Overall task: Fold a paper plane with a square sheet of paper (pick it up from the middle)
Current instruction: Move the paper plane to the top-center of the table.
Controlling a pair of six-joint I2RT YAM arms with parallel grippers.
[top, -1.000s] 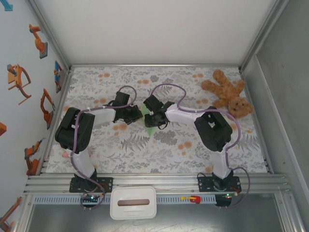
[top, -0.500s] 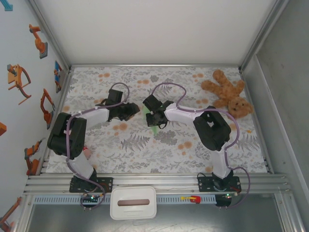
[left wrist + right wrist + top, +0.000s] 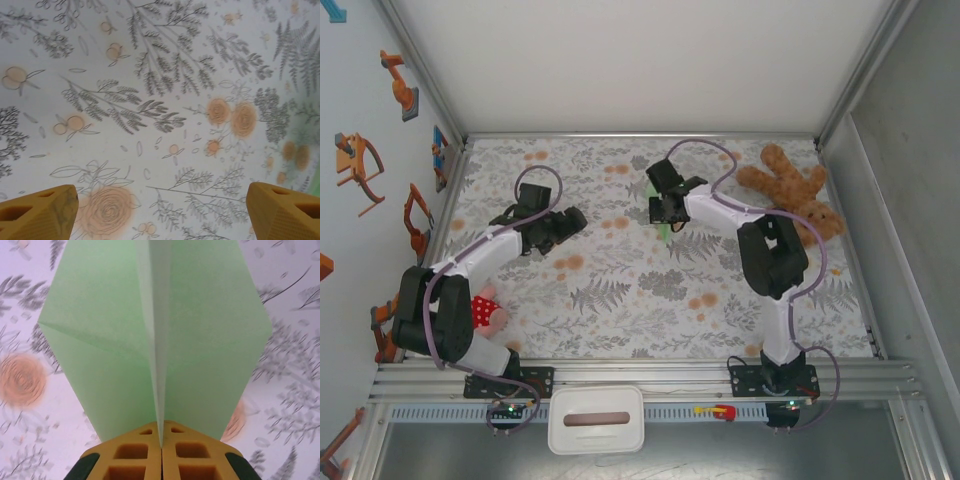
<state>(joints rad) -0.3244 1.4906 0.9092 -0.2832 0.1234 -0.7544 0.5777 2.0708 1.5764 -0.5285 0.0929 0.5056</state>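
— How far along is the folding judged to be?
— Nearly finished. The paper plane (image 3: 155,340) is seen creased, with its wings spread. It is pinched at the central fold by the right gripper (image 3: 161,444), over the floral table (image 3: 150,75).
— And the left gripper (image 3: 160,210)?
— Its fingers are spread wide, and nothing is held.

Bright, even light; faint soft shadows

Occlusions and crops:
Pale mint-green paper plane (image 3: 150,340) is running off the top edge in right wrist view, nose cut; overhead the right gripper (image 3: 666,214) is covering all but a sliver. Yellow ribbed fingertips (image 3: 37,212) of the left gripper (image 3: 162,212) are clipping at the bottom corners. Red-and-pink soft toy (image 3: 485,312) is sitting half hidden behind the left arm (image 3: 470,262); green blur (image 3: 312,150) at left wrist view's right edge isn't resolving.
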